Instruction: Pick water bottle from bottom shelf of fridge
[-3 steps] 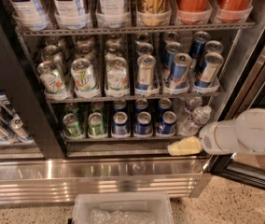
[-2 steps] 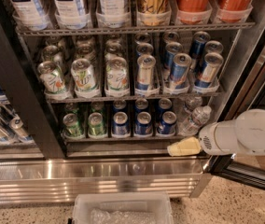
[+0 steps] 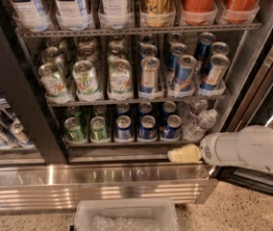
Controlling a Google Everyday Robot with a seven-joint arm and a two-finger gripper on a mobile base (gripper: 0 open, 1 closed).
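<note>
Camera view gives me, nearest, a clear plastic bin (image 3: 127, 214) on the floor, in front of the ribbed steel base panel (image 3: 93, 186) of the fridge (image 3: 23, 109). Just above that panel the claw (image 3: 184, 154) sits at the front lip of the bottom shelf (image 3: 127, 144), at the tip of the white arm (image 3: 252, 150) that reaches in from the right; I cannot tell how the claw is set. The water bottle (image 3: 202, 124) leans in the shelf's rightmost lane, just above the claw and apart from it, with another like it behind. To its left stand blue cans (image 3: 147, 127), then green cans (image 3: 86, 129). Farther up, the next rack (image 3: 136, 100) carries 7UP cans (image 3: 86, 78) and slim blue-silver cans (image 3: 184, 73).
</note>
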